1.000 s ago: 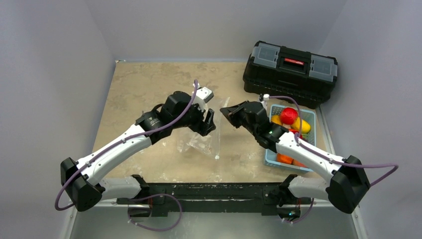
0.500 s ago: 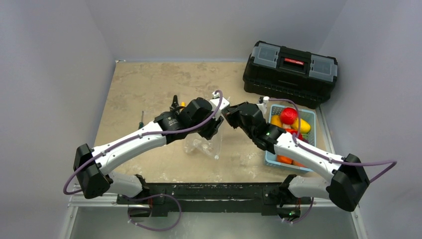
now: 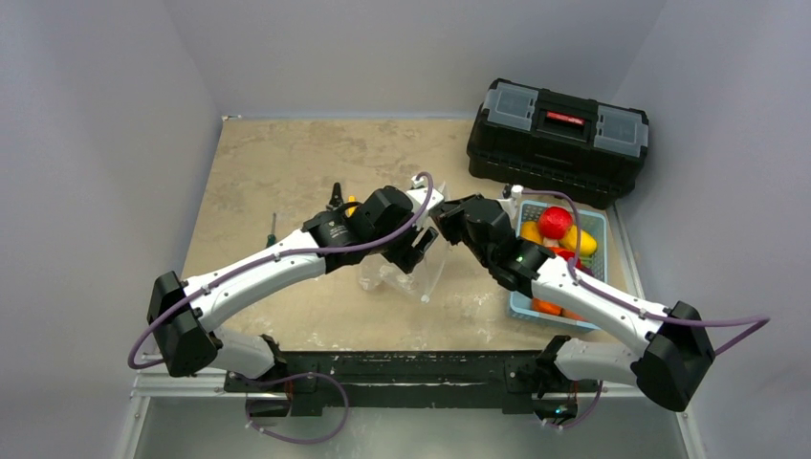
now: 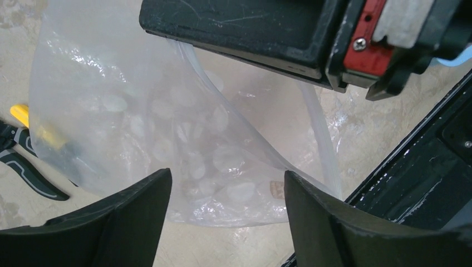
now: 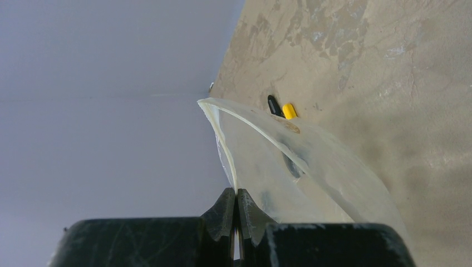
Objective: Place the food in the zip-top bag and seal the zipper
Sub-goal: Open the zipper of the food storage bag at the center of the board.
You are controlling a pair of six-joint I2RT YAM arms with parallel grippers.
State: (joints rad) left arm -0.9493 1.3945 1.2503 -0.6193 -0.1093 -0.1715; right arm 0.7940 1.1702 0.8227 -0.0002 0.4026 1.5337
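Pinching 1 zip-top bag (image 4: 139, 111); perhaps 5 food (image 3: 555, 222) pieces.

The zip-top bag (image 4: 139, 128) is clear, crinkly, glossy plastic; the food (image 3: 555, 222) looks glossy; the counter (image 3: 287, 163) is matt, mottled, stone-like.

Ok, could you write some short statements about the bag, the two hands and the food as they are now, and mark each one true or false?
1. The right hand is shut on the edge of the zip-top bag. True.
2. The left hand grips a fruit. False: it is open and holds nothing.
3. The food is inside the bag. False: it lies in the blue tray.
4. The toolbox has its lid closed. True.
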